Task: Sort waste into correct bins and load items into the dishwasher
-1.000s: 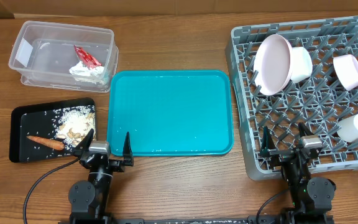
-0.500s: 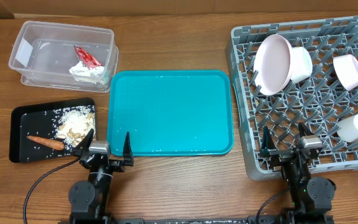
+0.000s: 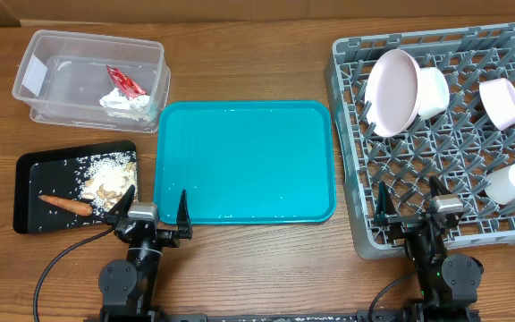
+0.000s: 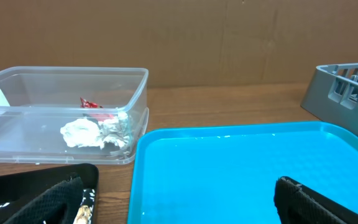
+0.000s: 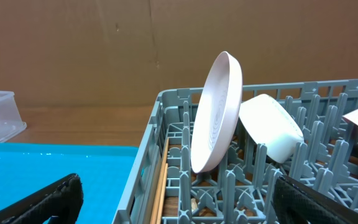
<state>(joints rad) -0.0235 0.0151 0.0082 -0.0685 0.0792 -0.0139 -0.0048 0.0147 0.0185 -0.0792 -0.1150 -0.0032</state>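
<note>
The clear tub [image 3: 34, 54] at the back left holds the red foil wrapper [image 3: 124, 80] and white tissue [image 3: 125, 101]; both show in the left wrist view [image 4: 91, 103] [image 4: 95, 132]. The black tray [image 3: 30, 170] holds beige scraps [image 3: 107, 182] and the carrot [image 3: 66, 205]. The grey dish rack [image 3: 347, 54] holds the plate [image 3: 392, 92], two bowls [image 3: 432, 92] [image 3: 502, 103], the cup [image 3: 511, 184] and the chopsticks [image 5: 161, 180] along its left wall. My left gripper [image 3: 155, 215] is open and empty at the teal tray's front edge. My right gripper [image 3: 412, 204] is open and empty over the rack's front edge.
The teal serving tray [image 3: 244, 161] lies between the bins and the rack, with nothing on it. A brown cardboard wall [image 4: 179, 37] stands behind the table. Bare wood table [image 3: 249, 259] runs along the front.
</note>
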